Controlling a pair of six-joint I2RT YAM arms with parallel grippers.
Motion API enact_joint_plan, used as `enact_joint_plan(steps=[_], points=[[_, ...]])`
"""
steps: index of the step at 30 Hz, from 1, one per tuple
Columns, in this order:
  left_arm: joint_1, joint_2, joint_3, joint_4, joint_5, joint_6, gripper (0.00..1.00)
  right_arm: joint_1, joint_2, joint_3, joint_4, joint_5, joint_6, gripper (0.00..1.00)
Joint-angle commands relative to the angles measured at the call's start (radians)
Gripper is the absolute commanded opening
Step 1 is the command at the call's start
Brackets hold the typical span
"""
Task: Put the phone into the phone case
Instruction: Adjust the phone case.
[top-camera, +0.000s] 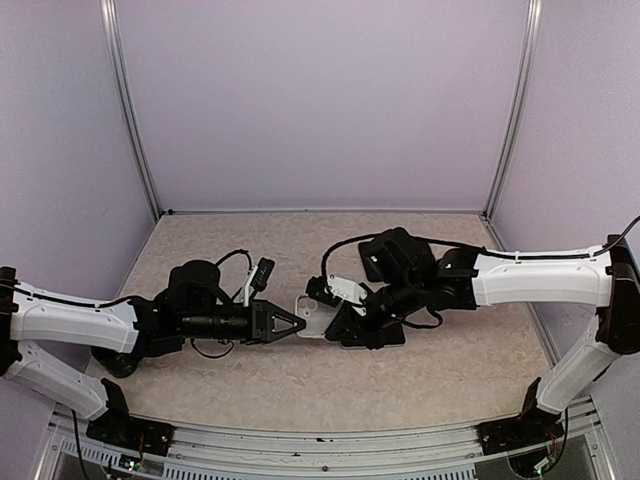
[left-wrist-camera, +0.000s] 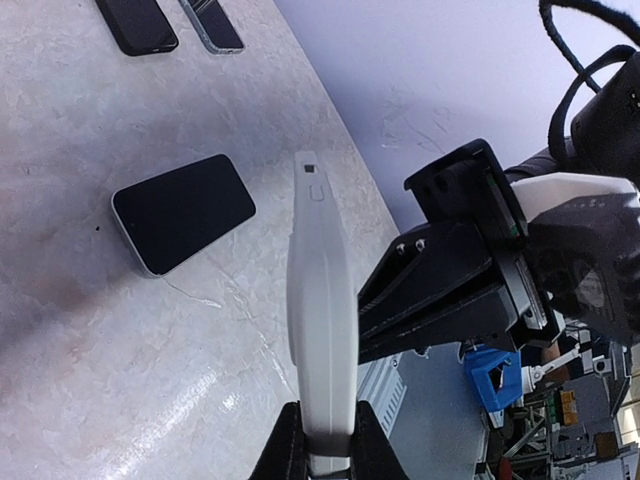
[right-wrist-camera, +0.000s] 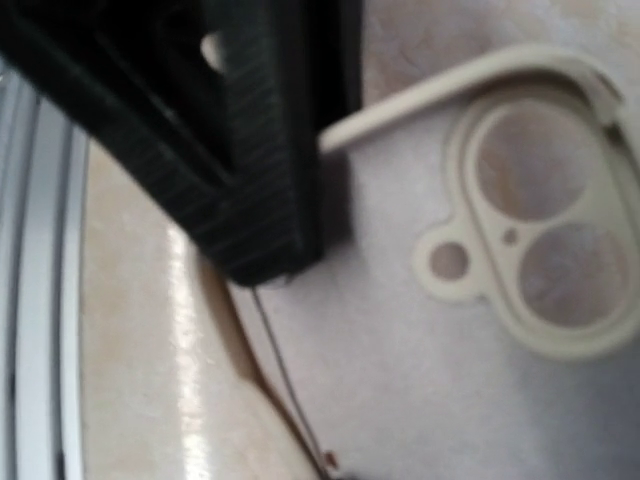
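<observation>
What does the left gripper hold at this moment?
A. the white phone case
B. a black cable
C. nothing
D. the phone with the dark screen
A: in the left wrist view the left gripper is closed on one end of the white phone case, while the phone lies flat on the table, apart from it.

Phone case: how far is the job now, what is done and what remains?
Done: the left tool grips the phone case on edge. In hand: the right tool is closed beside the case; whether it grips it is unclear. Left: the phone lies flat on the table, outside the case.
</observation>
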Motion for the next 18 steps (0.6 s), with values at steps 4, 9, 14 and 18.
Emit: enact_joint_plan(steps=[4, 9, 14, 18], points=[[-0.012, -0.019, 0.027, 0.045, -0.040, -0.002, 0.07, 0.075, 0.034, 0.055, -0.016, 0.098, -0.007, 0.00], [-0.002, -0.029, 0.018, 0.022, -0.084, -0.019, 0.07, 0.094, 0.021, 0.050, -0.022, 0.081, -0.009, 0.00], [0.028, -0.049, -0.004, 0.006, -0.115, -0.046, 0.07, 0.101, -0.003, 0.036, -0.022, 0.020, -0.009, 0.00], [0.046, -0.071, -0.024, 0.001, -0.131, -0.062, 0.07, 0.107, -0.014, 0.032, -0.026, -0.005, -0.013, 0.00]])
